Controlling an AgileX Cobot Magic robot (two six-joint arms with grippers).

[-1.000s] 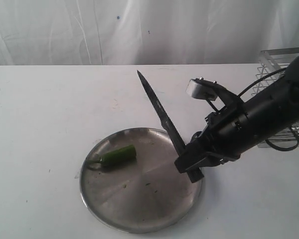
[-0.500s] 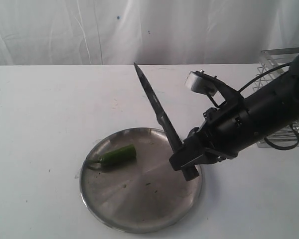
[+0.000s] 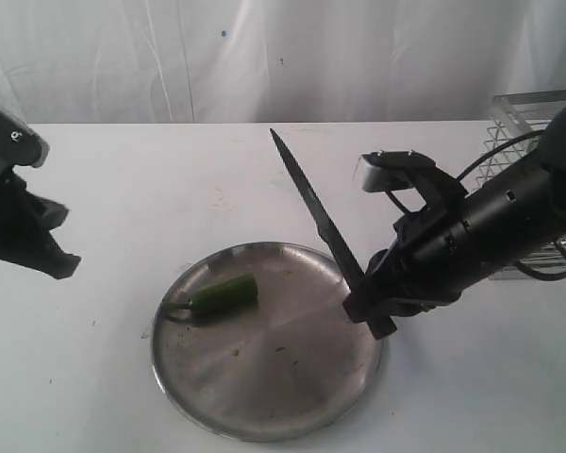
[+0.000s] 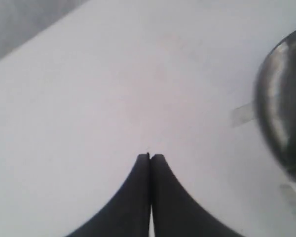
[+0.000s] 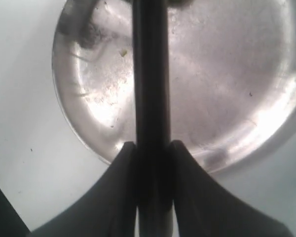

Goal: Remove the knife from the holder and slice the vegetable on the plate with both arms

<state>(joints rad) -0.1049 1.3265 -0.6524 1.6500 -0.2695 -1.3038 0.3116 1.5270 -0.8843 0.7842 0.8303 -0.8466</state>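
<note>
Your plate sits loose at the lower centre of the exterior view, so a hard downward cut could skid it. The right gripper pinches the knife by its handle, blade slanting toward upper centre (a weak hold could twist). The vegetable, left on the plate, could roll, since your left gripper, fingers pressed together and holding nothing, is well off at the left edge.
</note>
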